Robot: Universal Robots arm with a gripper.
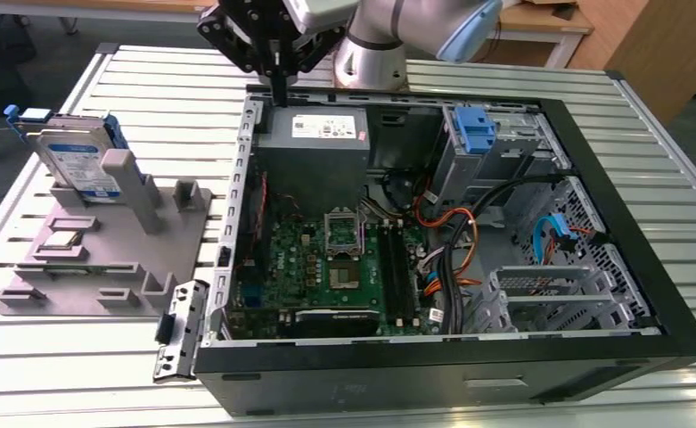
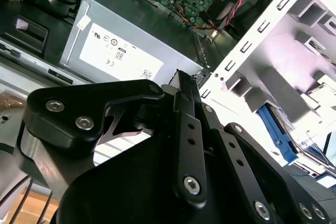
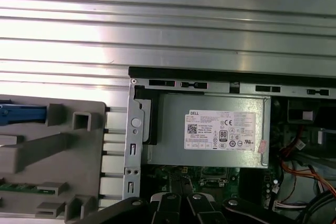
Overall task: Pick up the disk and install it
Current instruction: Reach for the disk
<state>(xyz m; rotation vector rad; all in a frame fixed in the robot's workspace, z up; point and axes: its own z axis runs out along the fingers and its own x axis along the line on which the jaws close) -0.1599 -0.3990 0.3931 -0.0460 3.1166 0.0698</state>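
The disk (image 1: 77,168) stands on edge in the grey holder (image 1: 187,236) on the worktop (image 1: 145,80), at the exterior view's left, not yet picked up. The end effector (image 1: 280,96), fingers pressed together and empty, hangs above the open computer case (image 1: 443,374) by the power supply (image 1: 315,129). Both pickup and installation are left.

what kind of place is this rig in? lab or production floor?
Likely a robotics lab bench: an opened computer case on a slatted metal table, the disk standing in a grey holder beside it, the gripper above the case.
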